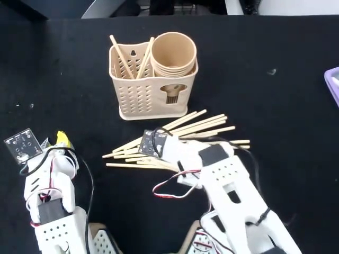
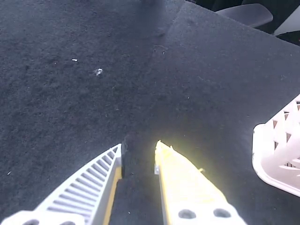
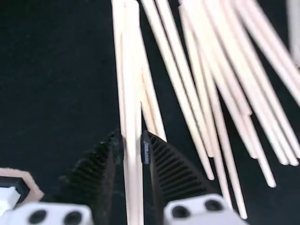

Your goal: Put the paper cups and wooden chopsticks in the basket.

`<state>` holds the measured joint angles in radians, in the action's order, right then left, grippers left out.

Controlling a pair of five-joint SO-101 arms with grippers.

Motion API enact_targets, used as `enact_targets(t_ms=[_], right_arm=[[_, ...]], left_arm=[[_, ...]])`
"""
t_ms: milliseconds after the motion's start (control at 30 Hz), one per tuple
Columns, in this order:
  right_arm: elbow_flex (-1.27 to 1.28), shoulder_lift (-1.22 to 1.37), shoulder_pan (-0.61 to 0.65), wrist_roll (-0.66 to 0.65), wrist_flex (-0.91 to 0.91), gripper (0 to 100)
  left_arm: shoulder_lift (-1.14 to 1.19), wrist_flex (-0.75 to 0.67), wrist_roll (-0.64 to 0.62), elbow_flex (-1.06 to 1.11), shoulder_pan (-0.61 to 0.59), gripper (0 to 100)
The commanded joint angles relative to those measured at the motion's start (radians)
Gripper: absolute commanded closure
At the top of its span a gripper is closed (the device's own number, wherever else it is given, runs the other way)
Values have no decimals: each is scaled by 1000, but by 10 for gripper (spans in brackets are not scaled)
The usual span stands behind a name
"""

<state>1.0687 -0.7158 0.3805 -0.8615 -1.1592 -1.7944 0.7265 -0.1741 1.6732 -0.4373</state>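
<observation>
Black ribbed plastic: the two fingers of the right pincer (image 3: pixel 132 140), closed on a pale wooden chopstick (image 3: pixel 131 84) near one end, low over the table (image 2: pixel 93 93). Possibly two sticks in the pinch; hard to tell. Just beside it, the loose chopsticks (image 3: pixel 211 93): a fanned heap, some crossing, flat on the cloth between the arm and the basket (image 1: pixel 143 98).

Further out, the left pincer (image 2: pixel 139 150): one white slatted finger, one yellow, apart, nothing between them. Over bare cloth, off to the side of the heap, a corner of the basket ahead of it.

Progress, as judged:
- Cups done. Stack of paper cups (image 1: pixel 174 50) nested upright in one compartment of the basket.
- Two leaning chopsticks (image 1: pixel 124 58) in the other compartment.
- A dozen or so out on the table, so the larger part of the work left.
- Step in hand: taking one from the near edge of the heap.

Materials:
- Chopsticks: bare light wood, thin, straight, smooth. Likely to roll or slip sideways in a pinch.
- Cups: tan paper, rolled rim, tapered round shape.
- Basket: cream plastic, boxy with rounded corners, perforated walls, a divider inside, a cut-out in the front.
- Table: black felt-like cloth, matt, flecked with lint.
</observation>
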Motion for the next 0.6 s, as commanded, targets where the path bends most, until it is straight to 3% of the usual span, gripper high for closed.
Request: enact_targets(t_ms=[0,200,567], right_arm=[[-51,-51,-12,11,-9,987],[-59,-53,-6,103,126,987],[-245,-50,181,293,242,987]], left_arm=[[-6,0,-2,-10,-12,873],[-6,0,-2,-10,-12,873],[-6,0,-2,-10,-12,873]])
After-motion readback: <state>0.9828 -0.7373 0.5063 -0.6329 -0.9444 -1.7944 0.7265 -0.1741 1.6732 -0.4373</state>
